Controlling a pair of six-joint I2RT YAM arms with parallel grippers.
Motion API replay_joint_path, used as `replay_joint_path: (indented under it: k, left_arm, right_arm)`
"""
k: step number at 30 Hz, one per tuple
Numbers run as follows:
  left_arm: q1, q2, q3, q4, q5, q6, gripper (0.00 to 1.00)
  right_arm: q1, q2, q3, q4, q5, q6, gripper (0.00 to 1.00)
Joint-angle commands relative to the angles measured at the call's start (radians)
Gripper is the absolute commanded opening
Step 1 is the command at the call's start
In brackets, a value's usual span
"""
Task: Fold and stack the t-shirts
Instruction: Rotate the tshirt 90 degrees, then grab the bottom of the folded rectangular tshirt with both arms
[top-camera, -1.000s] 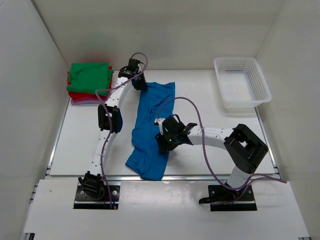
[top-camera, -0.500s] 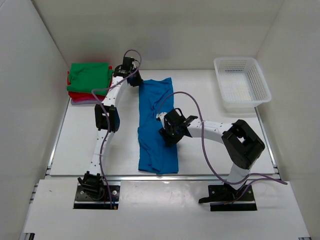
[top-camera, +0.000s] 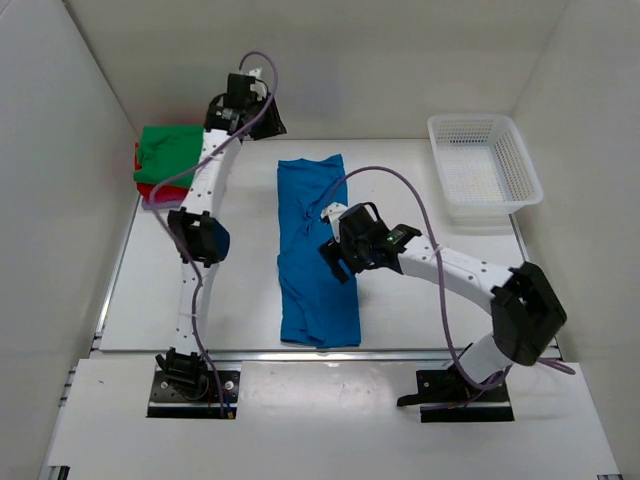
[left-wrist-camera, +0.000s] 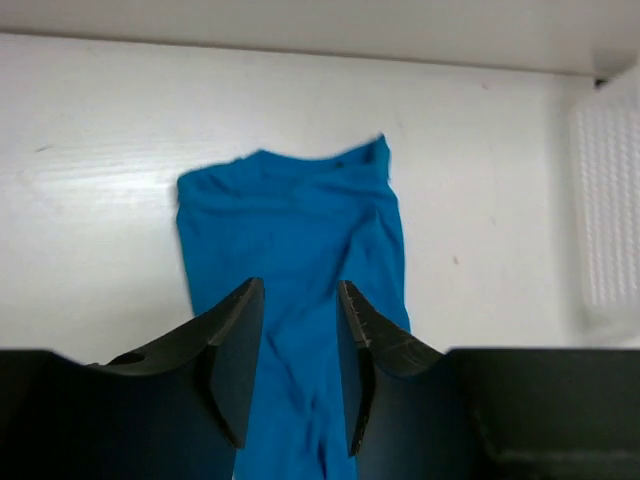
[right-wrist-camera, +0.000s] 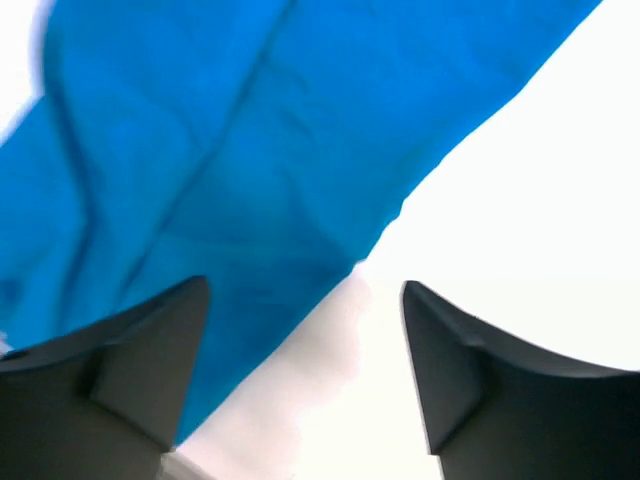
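A bright blue t-shirt (top-camera: 315, 250) lies flat on the white table (top-camera: 430, 310) as a long narrow strip running front to back. My left gripper (top-camera: 265, 120) hangs high near the back wall, above and left of the shirt's far end. In the left wrist view that gripper (left-wrist-camera: 300, 285) is open and empty, the blue t-shirt (left-wrist-camera: 295, 220) far below. My right gripper (top-camera: 338, 262) sits by the strip's right edge. Its wrist view shows it (right-wrist-camera: 304, 285) open and empty, over the blue t-shirt's (right-wrist-camera: 250, 150) edge. Folded t-shirts are stacked back left, green (top-camera: 172, 150) topmost.
A white mesh basket (top-camera: 483, 165) stands at the back right and shows at the right edge of the left wrist view as the basket (left-wrist-camera: 605, 200). White walls close in the table on three sides. Purple cables loop along both arms.
Both grippers opened and let go of the blue shirt. The left one rose towards the back wall. The right one drew off to the shirt's right edge. The shirt now lies straight.
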Motion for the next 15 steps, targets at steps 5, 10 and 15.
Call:
replay_joint_path:
  k: [5, 10, 15]
  left_arm:
    - [-0.066, -0.547, -0.355, -0.329, -0.086, 0.151, 0.42]
    - [-0.134, -1.032, -0.879, -0.241, -0.155, 0.194, 0.43]
    - [-0.088, -1.588, -1.751, 0.190, -0.019, 0.367, 0.44]
  right_arm:
    - [0.038, -0.315, -0.106, -0.073, 0.036, 0.107, 0.84]
    - [0.021, -0.520, -0.214, -0.125, -0.053, 0.038, 0.90]
    - [-0.016, -0.637, -0.314, -0.128, -0.085, -0.091, 0.89]
